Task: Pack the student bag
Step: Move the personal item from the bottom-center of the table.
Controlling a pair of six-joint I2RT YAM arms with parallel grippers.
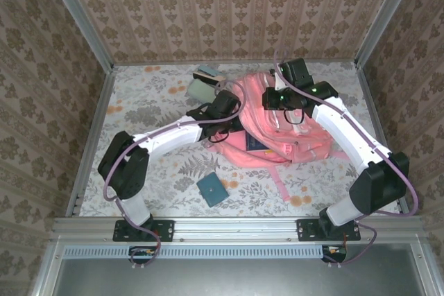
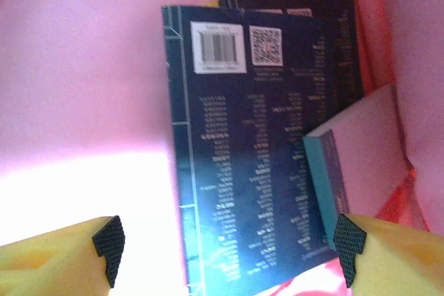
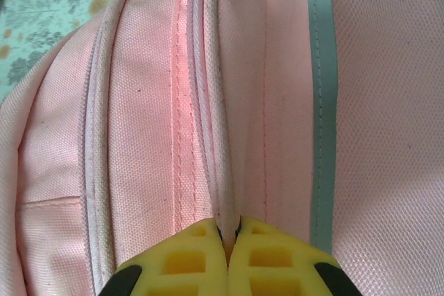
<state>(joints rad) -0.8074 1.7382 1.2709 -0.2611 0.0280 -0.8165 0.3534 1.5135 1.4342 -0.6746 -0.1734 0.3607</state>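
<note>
Left end effector (image 2: 229,244) spread open, right end effector (image 3: 227,237) pinched shut on student bag (image 3: 152,102)

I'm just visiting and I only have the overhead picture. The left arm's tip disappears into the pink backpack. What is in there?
Observer: The left wrist camera shows a dark blue book, barcode side up, lying inside the student bag.
Visitor: Is the claw holding it?
Observer: No. The left gripper is open, with one finger on each side of the book's near end.
Visitor: And the other arm?
Observer: The right gripper is shut on a ridge of the bag's fabric along a seam.
</note>
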